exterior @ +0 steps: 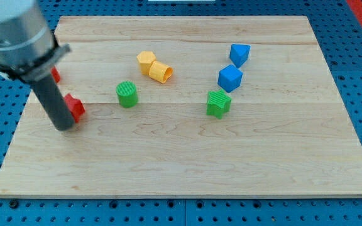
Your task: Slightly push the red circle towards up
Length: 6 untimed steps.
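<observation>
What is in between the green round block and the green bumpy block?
Nothing. In the camera view, only bare wooden board lies between the green round block and the green bumpy block. The yellow blocks sit nearer the view's top.

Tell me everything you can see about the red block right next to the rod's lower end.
The red block is small, bright red and looks like painted wood or plastic, with an angular outline; its exact shape is unclear because my tip and the rod cover its left part. It rests flat on the wooden board near the view's left edge, left of the green cylinder. It appears to touch the rod; no other block touches it.
</observation>
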Each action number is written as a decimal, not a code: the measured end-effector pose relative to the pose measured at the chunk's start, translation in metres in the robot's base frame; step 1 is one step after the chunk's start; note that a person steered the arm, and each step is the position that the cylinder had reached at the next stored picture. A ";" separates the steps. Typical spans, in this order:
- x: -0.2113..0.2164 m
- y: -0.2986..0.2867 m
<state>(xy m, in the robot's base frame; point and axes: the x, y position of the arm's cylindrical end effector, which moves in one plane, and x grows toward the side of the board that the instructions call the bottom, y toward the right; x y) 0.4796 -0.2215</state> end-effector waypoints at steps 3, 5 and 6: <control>-0.068 -0.080; -0.109 -0.040; -0.110 -0.037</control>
